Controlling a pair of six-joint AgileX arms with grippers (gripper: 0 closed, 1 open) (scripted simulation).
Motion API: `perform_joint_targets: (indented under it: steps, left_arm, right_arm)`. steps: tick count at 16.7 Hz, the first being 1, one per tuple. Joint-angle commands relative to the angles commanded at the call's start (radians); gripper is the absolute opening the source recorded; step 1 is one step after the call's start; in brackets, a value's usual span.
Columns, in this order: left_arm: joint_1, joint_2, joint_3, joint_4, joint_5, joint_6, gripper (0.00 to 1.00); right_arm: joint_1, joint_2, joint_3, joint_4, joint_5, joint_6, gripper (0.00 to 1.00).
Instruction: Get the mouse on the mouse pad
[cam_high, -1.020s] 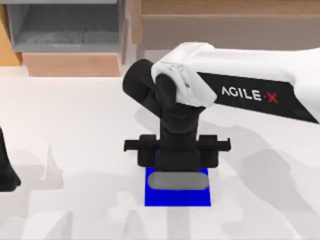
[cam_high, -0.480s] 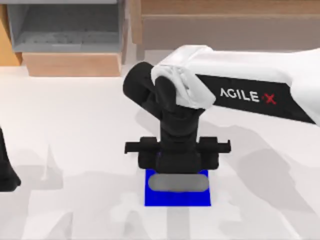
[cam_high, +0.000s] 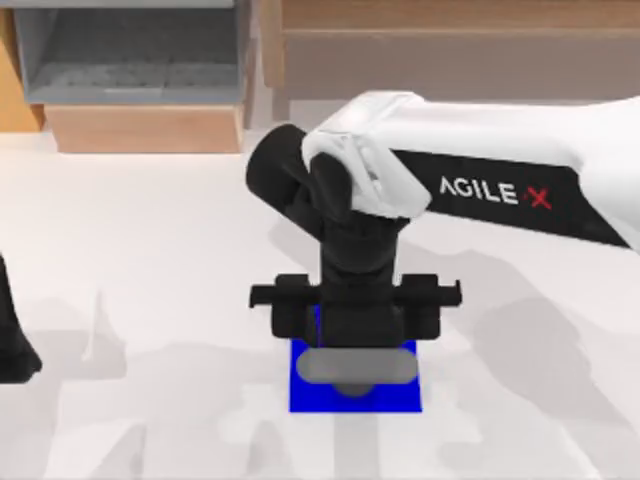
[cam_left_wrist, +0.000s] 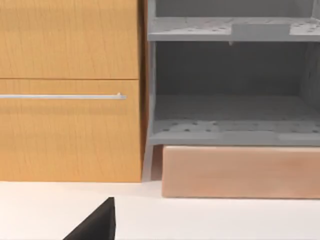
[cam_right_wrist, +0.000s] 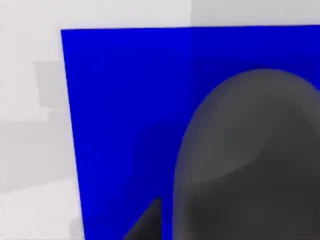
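Mouse pad (cam_high: 305, 397): lay flat on the white table (cam_high: 150, 280), near the front edge and about midway across; a plain blue square, seen close up from the right wrist (cam_right_wrist: 125, 100).
Mouse (cam_high: 352, 386): a dark grey rounded body over the blue square, only a small bulge of it peeking out below the pale bar in the top view; from the right wrist (cam_right_wrist: 245, 160) it stood large against the blue, and I could not tell whether it rested on the pad or hung just above.
Right gripper (cam_high: 355, 345): pointed straight down over the pad's far half, on the arm that reached in from the right; whether its fingers pinched the mouse or stood apart, I could not tell.
Left arm (cam_high: 12, 335): parked at the table's left edge, well apart from the pad.
Wooden block (cam_high: 145, 128): sat along the back of the table, under the shelf.
Grey shelf (cam_left_wrist: 230, 75): stood at the far left, beside a wooden cabinet (cam_left_wrist: 70, 90).
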Motion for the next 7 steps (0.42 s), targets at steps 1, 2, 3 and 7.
perform_joint_targets:
  steps: [1, 2, 3, 7]
  left_arm:
    - [0.000, 0.000, 0.000, 0.000, 0.000, 0.000, 1.00]
    - [0.000, 0.000, 0.000, 0.000, 0.000, 0.000, 1.00]
    - [0.000, 0.000, 0.000, 0.000, 0.000, 0.000, 1.00]
    - [0.000, 0.000, 0.000, 0.000, 0.000, 0.000, 1.00]
  right_arm:
    - [0.000, 0.000, 0.000, 0.000, 0.000, 0.000, 0.98]
    - [0.000, 0.000, 0.000, 0.000, 0.000, 0.000, 1.00]
    - [0.000, 0.000, 0.000, 0.000, 0.000, 0.000, 1.00]
    - [0.000, 0.000, 0.000, 0.000, 0.000, 0.000, 1.00]
